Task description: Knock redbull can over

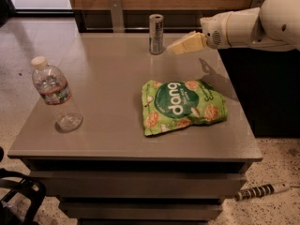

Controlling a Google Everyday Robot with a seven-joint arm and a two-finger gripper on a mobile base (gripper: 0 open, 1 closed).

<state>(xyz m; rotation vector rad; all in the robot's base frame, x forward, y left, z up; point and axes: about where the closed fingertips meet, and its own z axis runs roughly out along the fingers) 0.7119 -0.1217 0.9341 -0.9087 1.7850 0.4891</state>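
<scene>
The redbull can (156,33) is a slim silver-grey can standing upright at the far edge of the grey table (108,78). My gripper (174,47) comes in from the right on a white arm, its cream-coloured tip pointing left, just right of the can's lower half and a small gap away from it. It holds nothing.
A green "dang" snack bag (183,105) lies flat on the table's right half. A clear water bottle (55,93) with a white cap stands near the left front edge. A wooden wall panel runs behind the table. A striped object (261,191) lies on the floor at lower right.
</scene>
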